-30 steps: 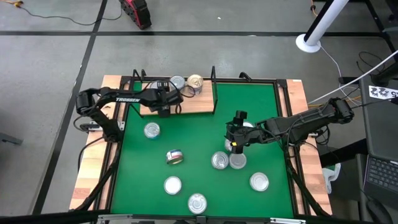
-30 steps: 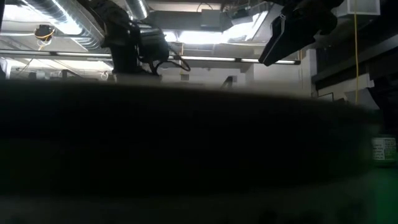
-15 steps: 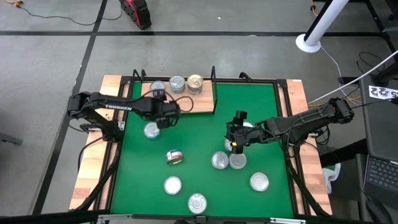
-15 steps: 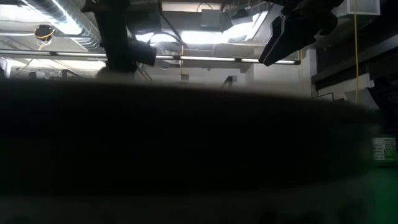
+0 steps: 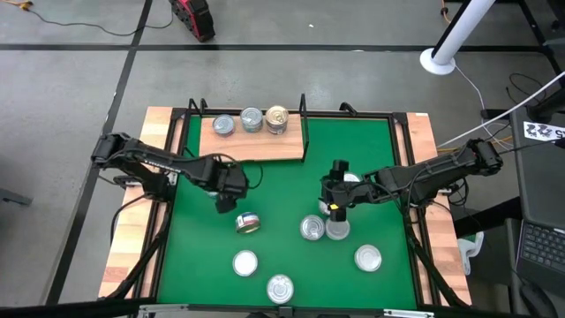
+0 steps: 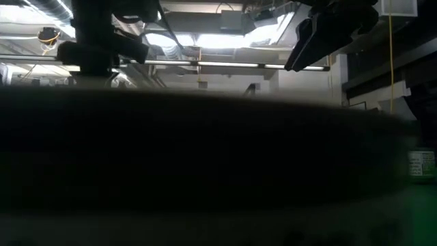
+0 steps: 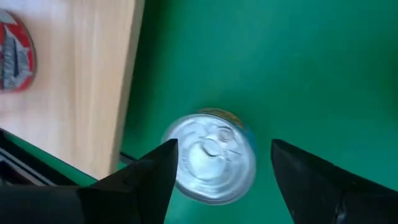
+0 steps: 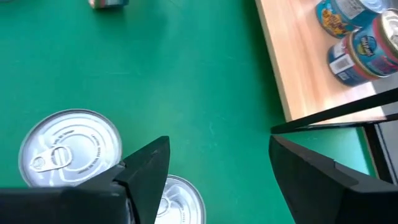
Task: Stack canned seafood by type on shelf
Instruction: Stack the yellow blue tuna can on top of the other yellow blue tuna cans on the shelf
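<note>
The shelf (image 5: 256, 146), a light wooden board, lies at the mat's far side with three tins (image 5: 252, 120) standing on it in a row. Several more tins stand on the green mat (image 5: 353, 146): two side by side (image 5: 324, 229), others near the front (image 5: 244, 262). One tin lies on its side (image 5: 248, 222). My left gripper (image 5: 226, 196) is open and points down over a silver-lidded tin (image 7: 214, 157). Its fingers (image 7: 146, 180) stand on either side of the tin and above it. My right gripper (image 5: 335, 208) hangs open over the mat's middle right, near the pair of tins (image 8: 68, 155), with nothing between its fingers.
A black frame and wooden borders (image 5: 132, 256) run round the mat. The shelf's black upright (image 5: 305, 132) stands at its right end. Free mat lies right of the shelf and between the two arms. The low view is dark below the bright ceiling.
My left gripper has gone from the shelf's front edge toward the table's near edge and a little left. It turned as it went, stayed open, and now hangs over a tin on the mat. The tin at the shelf's left end now shows uncovered. My right arm has kept still.
</note>
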Motion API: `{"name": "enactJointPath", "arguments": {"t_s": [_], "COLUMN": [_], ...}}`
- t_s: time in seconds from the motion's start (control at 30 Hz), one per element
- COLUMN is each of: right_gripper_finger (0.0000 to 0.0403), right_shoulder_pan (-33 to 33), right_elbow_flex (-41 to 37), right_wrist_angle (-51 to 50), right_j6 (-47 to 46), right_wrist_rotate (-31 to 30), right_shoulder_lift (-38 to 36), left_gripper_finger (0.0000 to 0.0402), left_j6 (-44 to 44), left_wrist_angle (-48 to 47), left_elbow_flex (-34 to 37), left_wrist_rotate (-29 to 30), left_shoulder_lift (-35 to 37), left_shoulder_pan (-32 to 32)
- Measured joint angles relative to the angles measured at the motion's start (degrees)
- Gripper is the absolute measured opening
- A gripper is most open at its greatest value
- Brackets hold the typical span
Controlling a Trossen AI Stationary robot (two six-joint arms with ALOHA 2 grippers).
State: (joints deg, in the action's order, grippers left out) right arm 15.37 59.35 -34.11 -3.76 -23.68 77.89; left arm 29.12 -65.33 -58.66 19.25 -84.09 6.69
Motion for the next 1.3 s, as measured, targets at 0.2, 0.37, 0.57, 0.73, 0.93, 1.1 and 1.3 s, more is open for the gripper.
{"name": "enactJointPath", "arguments": {"t_s": [0.2,0.37,0.57,0.73,0.93,1.1,1.3], "right_gripper_finger": [0.0273,0.0273,0.0273,0.0273,0.0273,0.0273,0.0273], "right_shoulder_pan": [0.0,0.0,0.0,0.0,0.0,0.0,0.0], "right_elbow_flex": [0.0,0.0,0.0,0.0,0.0,0.0,0.0], "right_wrist_angle": [0.2,0.7,1.9,4.6,4.7,7.3,9.6], "right_j6": [-0.5,-0.5,-0.5,-0.3,-0.2,0.1,1.3], "right_wrist_rotate": [3.5,3.8,3.8,3.8,3.7,3.3,3.2], "right_shoulder_lift": [0.1,0.8,1.8,2.9,4.3,5.6,6.4], "left_gripper_finger": [0.0251,0.0250,0.0225,0.0201,0.0184,0.0167,0.0126], "left_j6": [10.4,16.8,17.4,17.1,17.0,14.4,10.3], "left_wrist_angle": [0.3,0.5,5.2,9.1,12.3,13.4,13.9], "left_elbow_flex": [1.9,6.3,11.4,14.3,17.3,18.5,18.7], "left_wrist_rotate": [-0.1,-0.1,0.1,1.3,2.6,5.4,6.7], "left_shoulder_lift": [0.0,0.0,-0.1,-0.1,0.1,0.1,0.0], "left_shoulder_pan": [3.6,6.4,8.5,8.7,8.7,8.7,8.7]}}
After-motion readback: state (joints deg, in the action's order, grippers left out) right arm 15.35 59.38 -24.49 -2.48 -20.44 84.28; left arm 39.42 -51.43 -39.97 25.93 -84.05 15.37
